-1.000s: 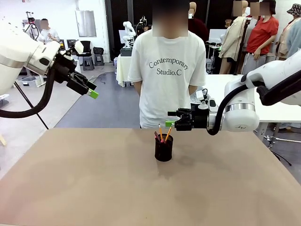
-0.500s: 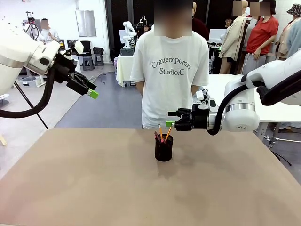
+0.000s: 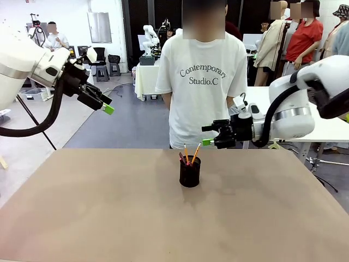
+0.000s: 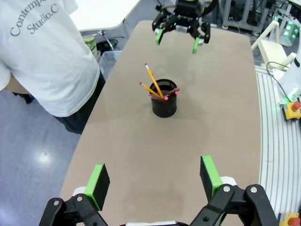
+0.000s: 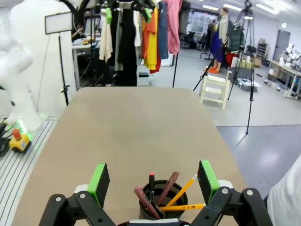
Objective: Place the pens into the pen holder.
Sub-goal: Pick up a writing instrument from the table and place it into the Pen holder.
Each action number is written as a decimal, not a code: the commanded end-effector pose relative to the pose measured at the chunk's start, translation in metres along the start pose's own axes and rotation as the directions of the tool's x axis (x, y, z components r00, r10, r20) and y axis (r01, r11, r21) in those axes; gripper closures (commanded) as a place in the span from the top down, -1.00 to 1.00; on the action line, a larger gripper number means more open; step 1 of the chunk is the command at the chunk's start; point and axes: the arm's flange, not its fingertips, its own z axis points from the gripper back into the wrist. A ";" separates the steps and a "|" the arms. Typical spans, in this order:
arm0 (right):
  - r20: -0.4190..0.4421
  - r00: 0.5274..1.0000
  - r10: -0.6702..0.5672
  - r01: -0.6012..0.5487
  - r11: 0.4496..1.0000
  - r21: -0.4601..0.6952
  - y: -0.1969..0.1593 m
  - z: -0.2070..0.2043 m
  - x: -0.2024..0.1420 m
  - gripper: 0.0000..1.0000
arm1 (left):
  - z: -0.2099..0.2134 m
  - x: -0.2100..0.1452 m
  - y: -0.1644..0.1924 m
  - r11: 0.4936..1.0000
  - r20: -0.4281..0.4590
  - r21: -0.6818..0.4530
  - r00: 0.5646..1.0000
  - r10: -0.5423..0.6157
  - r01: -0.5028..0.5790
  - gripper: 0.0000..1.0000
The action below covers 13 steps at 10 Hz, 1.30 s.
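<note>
The front camera looks across the table [image 3: 109,218] toward the person [image 3: 202,82]. Each wrist camera looks down from opposite ends; all three share the pen holder [image 3: 190,172].

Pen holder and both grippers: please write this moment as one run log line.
pen holder: upright mid-table, pens inside | left gripper: open, empty, raised | right gripper: open, empty, above far edge

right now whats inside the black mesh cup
The pen holder holds two orange-yellow pencils, two brownish-pink pens and a black marker with a red end. Their lower ends are hidden by the mesh wall.
</note>
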 end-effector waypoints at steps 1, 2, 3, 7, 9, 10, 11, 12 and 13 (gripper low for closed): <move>-0.010 0.998 0.057 -0.057 0.998 0.013 0.007 0.019 0.011 1.00 | 0.002 -0.001 0.000 1.000 -0.002 0.005 1.000 0.002 -0.002 1.00; -0.054 0.997 0.061 -0.061 0.998 0.016 0.002 0.028 0.016 1.00 | 0.002 -0.001 0.000 1.000 -0.002 0.005 1.000 0.002 -0.002 1.00; -0.134 0.991 -0.003 0.003 1.000 0.003 0.000 0.040 0.023 1.00 | 0.002 -0.001 0.000 1.000 -0.002 0.005 1.000 0.002 -0.002 1.00; -0.294 0.953 -0.075 0.066 0.997 -0.041 -0.037 0.092 0.062 1.00 | 0.002 -0.001 0.000 1.000 -0.002 0.005 1.000 0.002 -0.002 1.00; -0.400 0.910 -0.105 0.109 0.994 -0.013 -0.041 0.117 0.076 1.00 | 0.002 -0.001 0.000 1.000 -0.002 0.005 1.000 0.002 -0.002 1.00; -0.430 0.894 -0.128 0.137 0.991 -0.009 -0.043 0.130 0.088 1.00 | 0.002 -0.001 0.000 1.000 -0.002 0.005 1.000 0.002 -0.002 1.00; -0.462 0.874 -0.149 0.155 0.988 -0.027 -0.042 0.141 0.100 1.00 | 0.002 -0.001 0.000 1.000 -0.002 0.005 1.000 0.002 -0.002 1.00; -0.464 0.872 -0.155 0.134 0.988 -0.077 -0.044 0.152 0.111 1.00 | 0.002 -0.001 0.000 1.000 -0.002 0.005 1.000 0.002 -0.002 1.00; -0.454 0.877 -0.159 0.133 0.987 -0.088 -0.043 0.162 0.120 1.00 | 0.002 -0.001 0.000 1.000 -0.002 0.005 1.000 0.002 -0.002 1.00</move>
